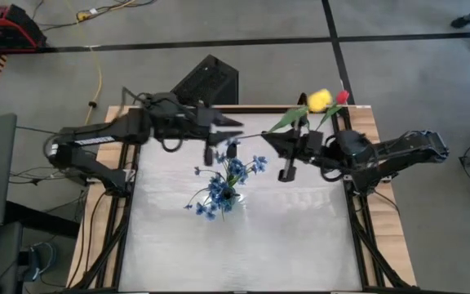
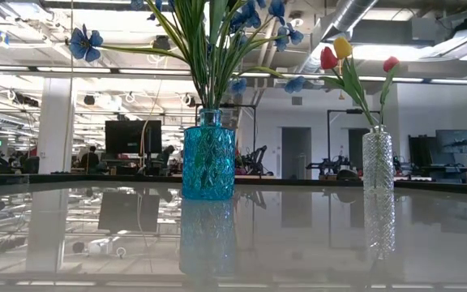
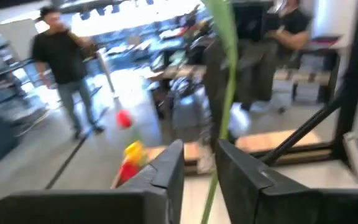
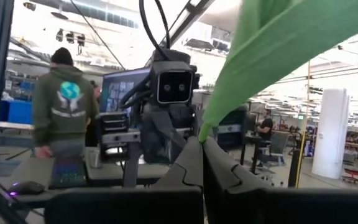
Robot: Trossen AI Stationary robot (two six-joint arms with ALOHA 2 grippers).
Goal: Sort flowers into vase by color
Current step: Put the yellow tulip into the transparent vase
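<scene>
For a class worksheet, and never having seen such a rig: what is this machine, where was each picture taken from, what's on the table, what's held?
Two dark robot arms work at a table. One picture looks straight down, one looks level across the tabletop, and two come from cameras on the wrists. On the table stand a blue vase of blue flowers and a clear vase of red and yellow tulips. The right gripper pinches a green-stemmed flower; the left gripper is open around its stem.

Bright overhead strip lights (ceiling-mounted), glare on the glossy table (image 2: 314,243), left wrist view motion-blurred
</scene>
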